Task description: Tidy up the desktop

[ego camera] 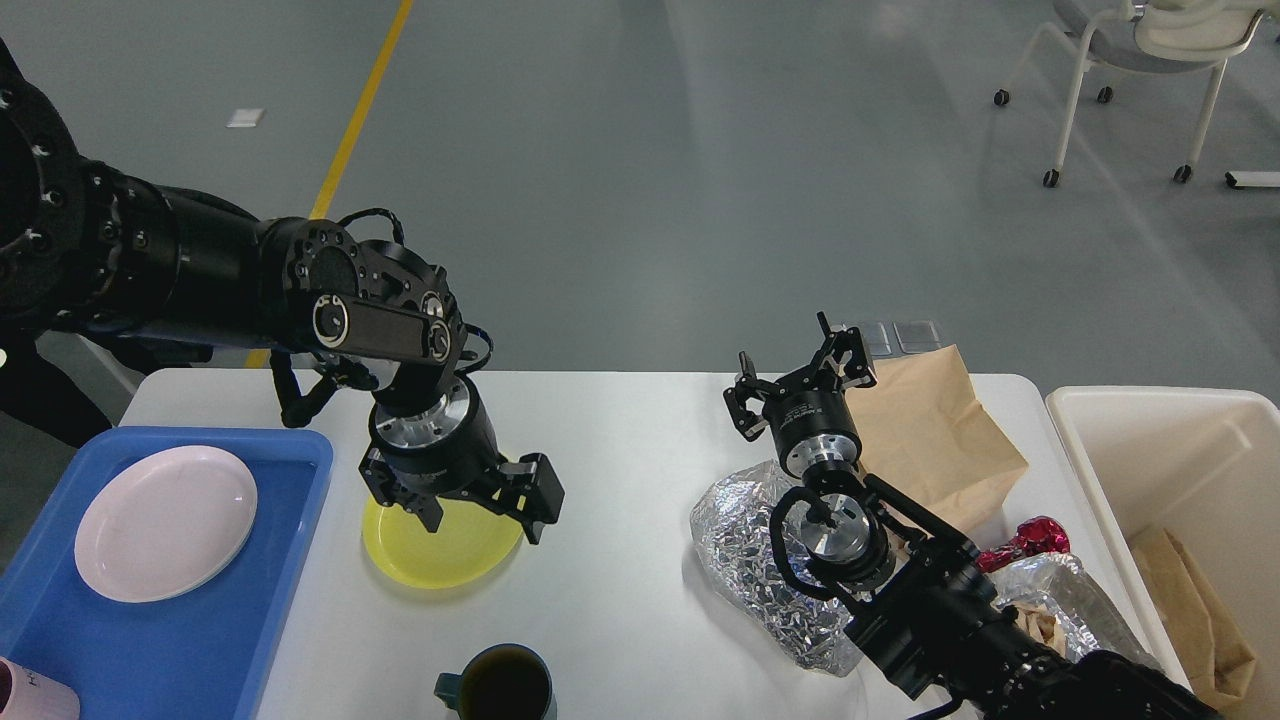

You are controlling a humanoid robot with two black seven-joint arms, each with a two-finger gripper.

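Partly hidden: the yellow plate lies under the left gripper; the right arm covers the middle of the foil wrap.
Cut off: a dark mug at the lower edge; a pale pink cup at the lower left corner.
Plates: two, the yellow one on the desktop and a white plate in the blue tray.
Paper bags: two, one brown bag on the desktop, one in the cream bin.
Red wrapper: one, beside the foil.
Left gripper: fingers spread wide over the yellow plate; contact cannot be told.
Right gripper: fingers apart, holding nothing, raised near the brown bag.
Desktop: white, spanning the view between tray and bin.
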